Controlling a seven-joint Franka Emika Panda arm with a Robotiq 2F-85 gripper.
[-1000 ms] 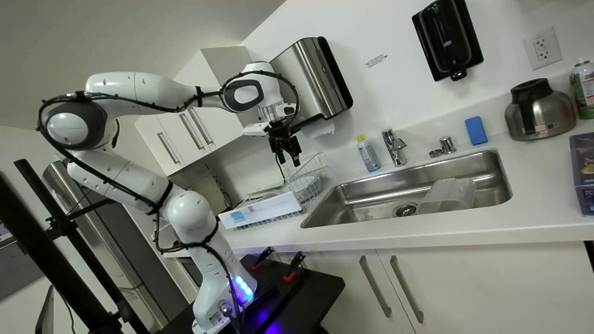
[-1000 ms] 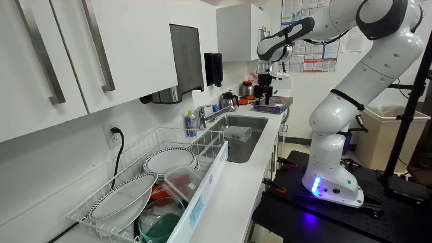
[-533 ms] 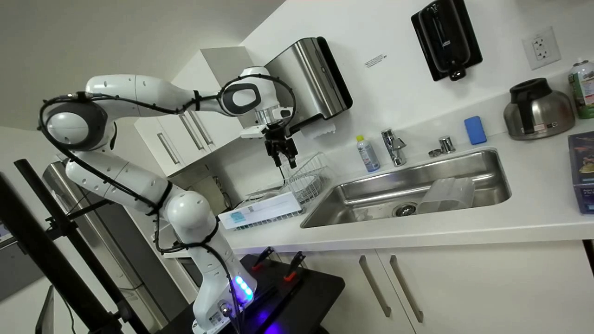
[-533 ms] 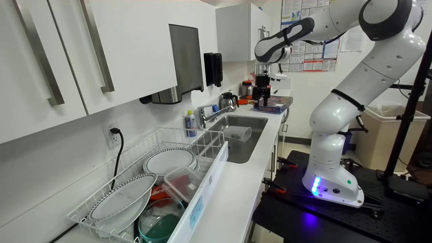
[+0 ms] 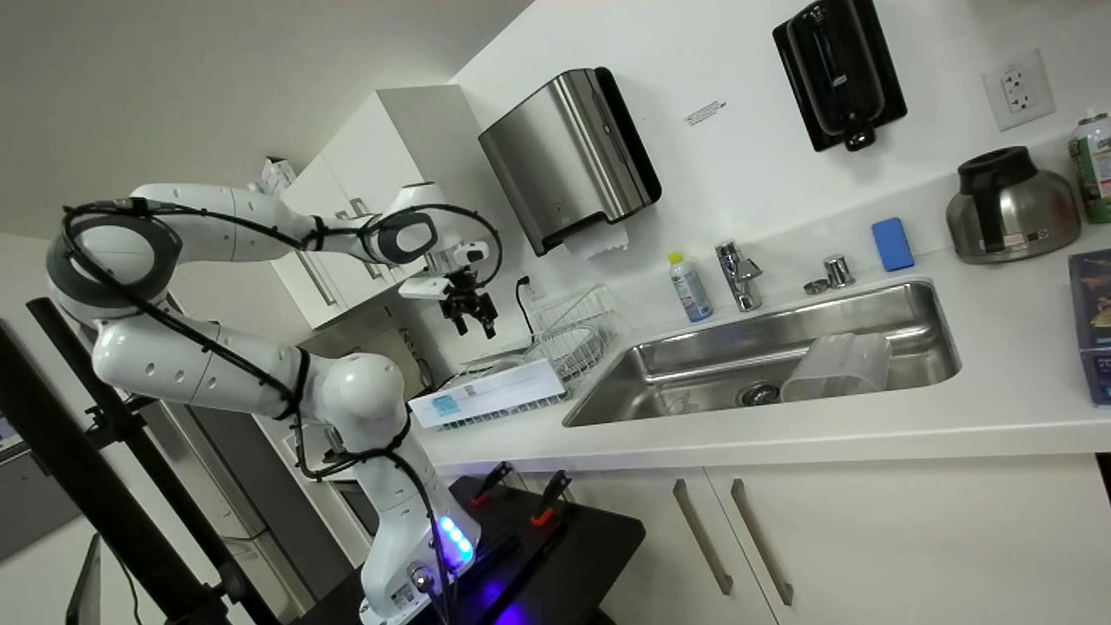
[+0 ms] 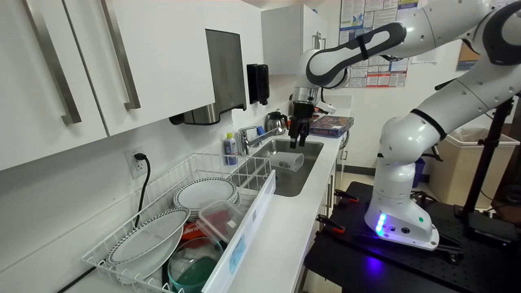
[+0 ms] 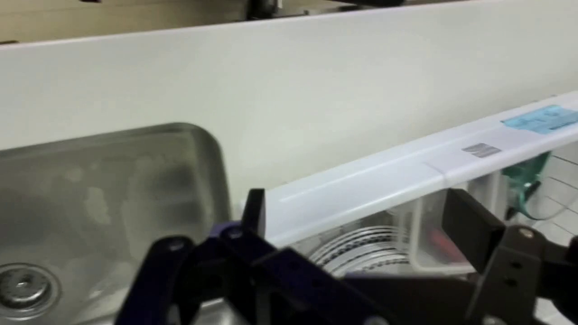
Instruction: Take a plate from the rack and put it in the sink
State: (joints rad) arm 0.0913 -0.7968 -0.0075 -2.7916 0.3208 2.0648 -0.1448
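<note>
Compared with the earlier frames, the arm [image 5: 360, 391] has shifted, and its fingers [image 7: 472, 225] sit lower in both exterior views; the steel dispenser [image 5: 564, 156], partly covered before, now shows whole. In the wrist view the fingers stand wide apart; they are raised above the table [image 6: 281, 232] and separate from the rack [image 6: 249, 228]. The plates [image 6: 205, 194] remain stacked in the rack. The table is smooth and white, carrying the rack just beside the inset sink [image 5: 746, 347]. Behind the sink, before a plain white wall [image 5: 729, 182], stand a chrome faucet [image 5: 736, 273] and a yellow-capped bottle [image 5: 692, 291]. Rack: white wire, flat front panel. Plates: round, white, dark-patterned rims. Sink: rectangular stainless steel, rounded corners, a translucent container [image 5: 838, 366] lying on its side within.
</note>
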